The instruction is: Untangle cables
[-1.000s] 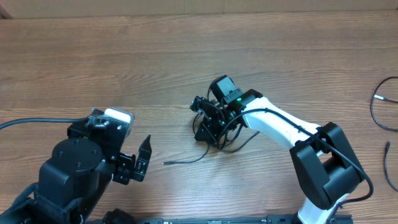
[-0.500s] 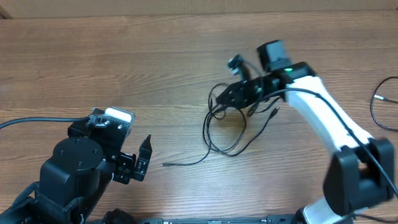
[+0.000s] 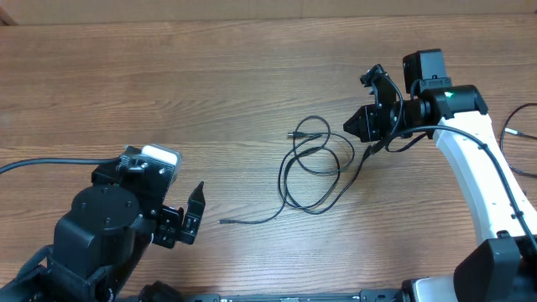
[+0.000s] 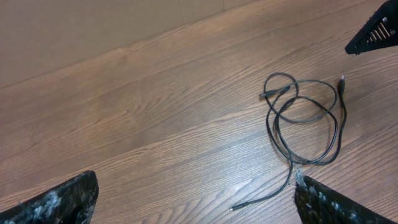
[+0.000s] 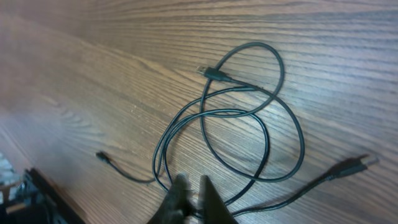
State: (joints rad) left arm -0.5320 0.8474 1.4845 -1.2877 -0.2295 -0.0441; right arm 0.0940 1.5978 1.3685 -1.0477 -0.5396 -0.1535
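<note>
1. The cables point(image 3: 312, 158) lie on the wooden table point(image 3: 168, 84) a little right of the middle. They form a loose bundle of overlapping thin black loops, flat on the wood.
2. The right gripper point(image 5: 191, 186) hangs over the right side of that bundle, well above the table. Its two fingers are pressed almost together, and nothing is in between them. It holds none of the cables.
3. No strand hangs from the gripper into the loops. In the right wrist view, a strand leads off to a silvery plug point(image 5: 359, 162) lying on the wood.
4. A small dark plug point(image 3: 293, 134) sits at the far left edge of the loops.
5. One long tail trails out of the bundle toward the near left, and its tip point(image 3: 223, 221) rests on the table near the left arm.
6. The left gripper point(image 4: 196, 190) is at the near left, well apart from the bundle. Its fingers are spread wide and hold nothing.
7. Another thin black cord point(image 3: 508, 144) lies at the far right edge of the table, apart from the bundle.
</note>
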